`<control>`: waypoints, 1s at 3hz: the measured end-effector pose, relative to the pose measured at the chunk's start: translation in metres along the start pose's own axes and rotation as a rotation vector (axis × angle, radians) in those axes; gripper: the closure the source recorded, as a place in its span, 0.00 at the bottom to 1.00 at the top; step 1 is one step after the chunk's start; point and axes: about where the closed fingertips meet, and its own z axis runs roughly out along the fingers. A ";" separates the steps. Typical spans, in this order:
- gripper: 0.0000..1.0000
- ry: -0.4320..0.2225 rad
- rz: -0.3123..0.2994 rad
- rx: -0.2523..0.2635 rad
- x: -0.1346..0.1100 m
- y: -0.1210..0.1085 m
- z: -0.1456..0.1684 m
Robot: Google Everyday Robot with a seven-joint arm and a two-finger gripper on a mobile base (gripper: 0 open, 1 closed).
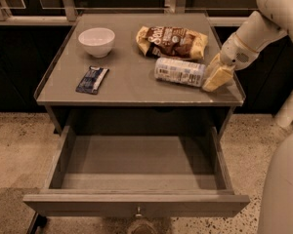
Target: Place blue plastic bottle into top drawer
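The blue plastic bottle (179,71) lies on its side on the tabletop, right of centre, with its cap end pointing right. My gripper (216,73) is at the bottle's cap end, low over the table near the right edge, touching or nearly touching the bottle. The top drawer (136,203) is pulled wide open below the tabletop. Its inside is bare and its small metal knob (138,211) shows at the front centre.
A brown chip bag (172,42) lies just behind the bottle. A white bowl (96,40) stands at the back left and a small dark blue snack wrapper (92,79) lies at the left. The tabletop (132,84) has a raised rim. My white base (283,189) fills the lower right.
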 end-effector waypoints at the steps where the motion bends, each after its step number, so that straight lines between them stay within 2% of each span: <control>1: 1.00 0.042 -0.045 -0.001 -0.035 -0.002 0.001; 2: 1.00 0.037 -0.055 0.002 -0.042 -0.006 0.007; 3: 1.00 -0.071 -0.063 0.042 -0.038 0.019 -0.015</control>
